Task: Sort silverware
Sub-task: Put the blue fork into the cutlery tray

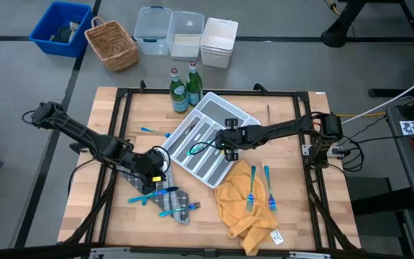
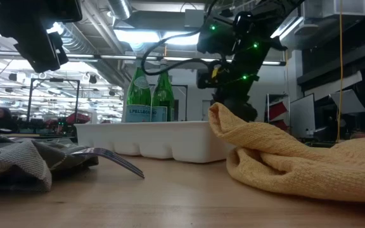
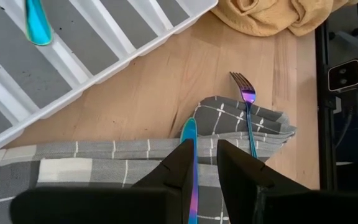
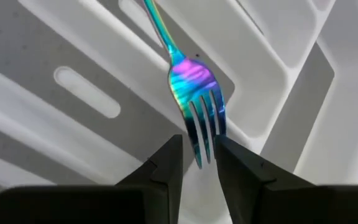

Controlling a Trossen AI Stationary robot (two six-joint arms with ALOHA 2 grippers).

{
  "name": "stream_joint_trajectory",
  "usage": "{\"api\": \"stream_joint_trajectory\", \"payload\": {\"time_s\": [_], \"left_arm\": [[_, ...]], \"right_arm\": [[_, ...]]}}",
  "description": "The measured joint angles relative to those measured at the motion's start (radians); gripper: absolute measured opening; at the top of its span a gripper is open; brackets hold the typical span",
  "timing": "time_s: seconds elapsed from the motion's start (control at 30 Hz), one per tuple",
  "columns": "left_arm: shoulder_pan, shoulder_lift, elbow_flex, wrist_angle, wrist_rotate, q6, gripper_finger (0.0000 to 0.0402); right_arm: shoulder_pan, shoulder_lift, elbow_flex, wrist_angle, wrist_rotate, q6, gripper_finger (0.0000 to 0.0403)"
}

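My right gripper (image 1: 225,140) hangs over the white divided tray (image 1: 225,108), open around an iridescent teal fork (image 4: 188,74). My left gripper (image 1: 154,171) is narrowly open above the grey checked cloth (image 1: 171,203). A teal utensil (image 3: 189,134) lies on that cloth under its fingers, along the inner side of one finger; whether it touches I cannot tell. A second fork (image 3: 247,106) lies on the cloth's edge. Two forks (image 1: 251,193) lie on the yellow cloth (image 1: 246,212). My right gripper has the fork's tine end (image 4: 204,134) between its two fingertips. The fingers lie along the fork, and the tines point back toward the gripper. The handle (image 4: 157,25) runs away from the fingers, down over a tray compartment; whether its end rests there I cannot tell.
Two green bottles (image 1: 182,88) stand just beyond the tray's far corner. A small teal utensil (image 1: 149,131) lies on the table left of the tray. A wicker basket (image 1: 111,43), a blue bin (image 1: 60,27) and white containers (image 1: 185,34) stand beyond the table.
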Motion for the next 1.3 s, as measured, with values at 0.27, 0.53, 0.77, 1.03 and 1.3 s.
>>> {"api": "stream_joint_trajectory", "payload": {"time_s": [0.27,0.53,0.77,1.03,1.3], "left_arm": [[0.000,0.001,0.000,-0.001,-0.012,0.000,0.0060],[0.000,0.001,0.000,0.002,-0.014,0.000,0.0060],[0.000,0.001,0.000,0.000,-0.015,0.005,0.0060],[0.000,0.001,0.000,0.039,-0.036,0.041,0.0060],[0.039,0.000,0.000,0.259,-0.181,0.166,0.0060]], "right_arm": [[0.000,0.025,0.001,0.029,-0.001,-0.071,0.0099],[0.002,0.053,0.003,0.059,0.042,-0.074,0.0094],[0.001,0.056,0.001,0.069,0.055,-0.075,0.0026],[0.000,0.056,0.001,0.072,0.043,-0.077,0.0014],[0.000,0.056,0.001,0.072,0.035,-0.078,0.0021]]}}
